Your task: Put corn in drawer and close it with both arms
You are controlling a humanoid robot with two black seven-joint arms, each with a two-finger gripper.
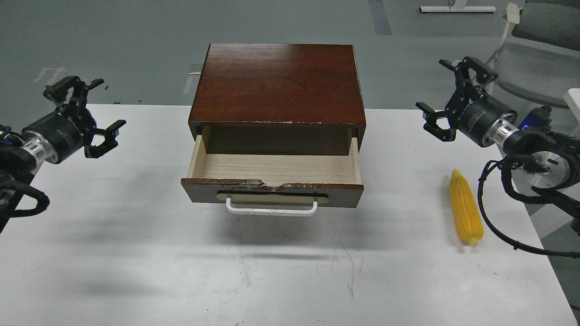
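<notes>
The left gripper hangs above the far left of the white table, its two black claw fingers spread well apart and holding nothing. It points inward, toward the middle of the scene, with a silver ring behind the black body and a looped cable trailing to the frame's edge.

The right gripper mirrors it on the far right — fingers likewise spread wide, nothing between them, aimed inward and slightly down. Behind it the arm shows a silver collar, a small blue patch and a thick black cable that sags down onto the table.

Just below that right arm, near the table's right edge, lies the corn. It is a bright yellow cob, husk off, lying flat and roughly lengthwise away from the viewer. Its tapered tip points to the far side; the pale stub end faces the near side. The black cable curves beside it on the right without clearly touching it.

In the middle of the table stands a dark brown wooden cabinet, and its drawer is pulled out toward the viewer. The inside is pale wood and bare. The dark front panel has a chipped top edge — worst near the middle — and carries a white bar handle on a tan oval plate. The corn sits well apart from the drawer, off to its right.
</notes>
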